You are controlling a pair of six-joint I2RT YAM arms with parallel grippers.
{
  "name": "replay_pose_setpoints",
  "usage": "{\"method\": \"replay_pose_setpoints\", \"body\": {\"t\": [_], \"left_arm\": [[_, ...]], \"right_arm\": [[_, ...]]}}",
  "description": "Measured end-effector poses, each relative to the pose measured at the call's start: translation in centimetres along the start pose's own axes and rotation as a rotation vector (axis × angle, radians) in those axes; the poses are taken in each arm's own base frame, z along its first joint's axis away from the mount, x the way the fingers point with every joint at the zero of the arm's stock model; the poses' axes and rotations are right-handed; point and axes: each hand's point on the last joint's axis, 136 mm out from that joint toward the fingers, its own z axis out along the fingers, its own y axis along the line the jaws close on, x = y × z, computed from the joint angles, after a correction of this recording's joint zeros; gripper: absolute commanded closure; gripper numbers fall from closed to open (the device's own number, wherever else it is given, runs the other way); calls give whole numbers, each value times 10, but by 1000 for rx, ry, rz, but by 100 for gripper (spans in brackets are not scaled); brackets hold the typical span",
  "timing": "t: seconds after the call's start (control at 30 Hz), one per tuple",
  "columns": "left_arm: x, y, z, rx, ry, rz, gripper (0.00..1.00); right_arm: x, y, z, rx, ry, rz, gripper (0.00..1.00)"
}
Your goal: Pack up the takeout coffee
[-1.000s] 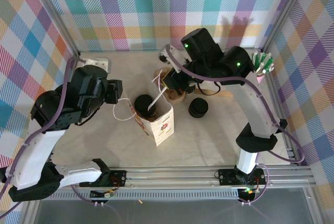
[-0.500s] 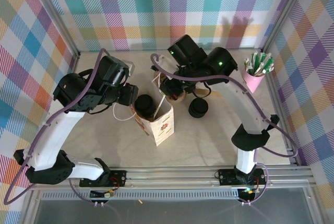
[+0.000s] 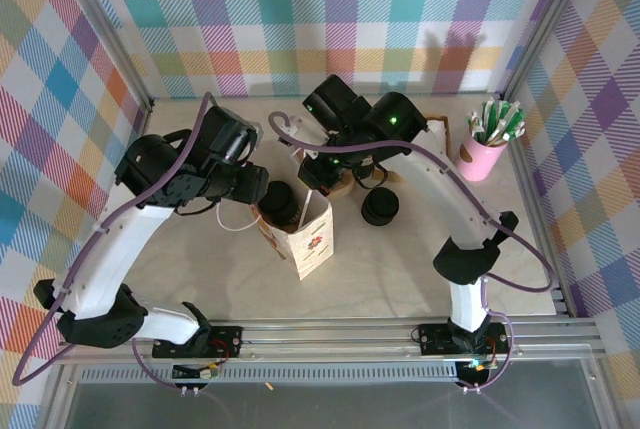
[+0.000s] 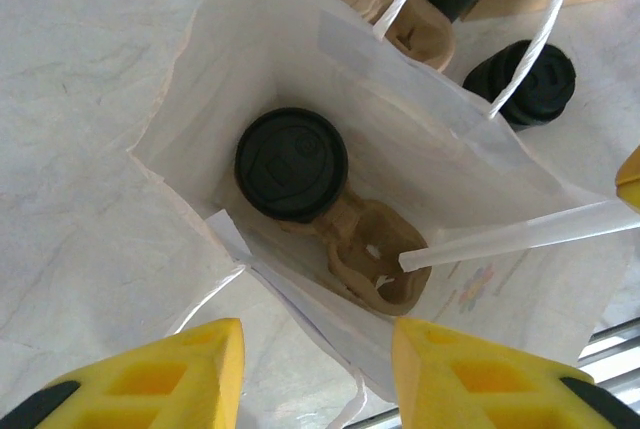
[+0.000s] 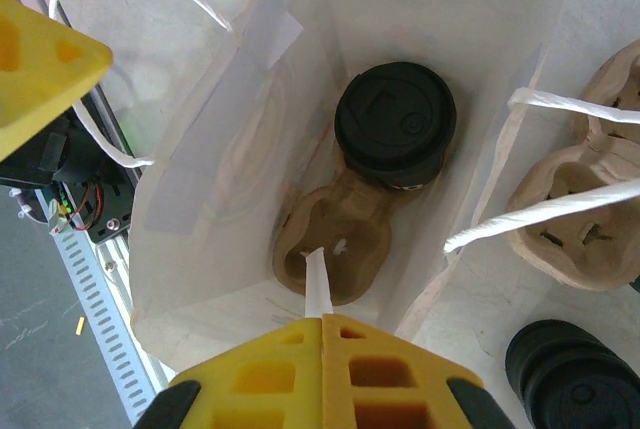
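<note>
Takeout coffee (image 4: 291, 163) is sitting lidded in a pulp carrier (image 4: 372, 259) inside the paper bag (image 4: 250, 39). Right gripper (image 5: 322, 334), jaws clamping a white straw (image 5: 317, 284), is aiming at the carrier's free pocket. Left gripper (image 4: 315, 341) is hovering, jaws part open. Likely risk: the straw snagging the bag wall and tipping it

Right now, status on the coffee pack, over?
Left gripper open at bag rim. Right gripper shut on straw, tip at carrier's empty slot. Coffee lidded, in carrier inside bag. Straw crosses bag mouth.
</note>
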Motion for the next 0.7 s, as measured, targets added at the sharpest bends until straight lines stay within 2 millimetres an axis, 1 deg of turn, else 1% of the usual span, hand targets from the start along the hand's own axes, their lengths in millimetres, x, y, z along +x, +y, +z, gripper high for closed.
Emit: {"method": "replay_pose_setpoints", "body": {"t": [0.37,0.53,0.6,0.7], "left_arm": [[6,-3,17,6,86,-18,57],[6,-2,20,13,102,-32,57],[6,-2,21,15,109,-38,57],[6,-2,23,22,118,-45,58]], "right_arm": [[2,-2,15,-4,37,36,88],[4,-1,22,-7,57,53,80],[4,-2,24,-6,60,58,74],[4,-2,24,-7,61,63,67]]}}
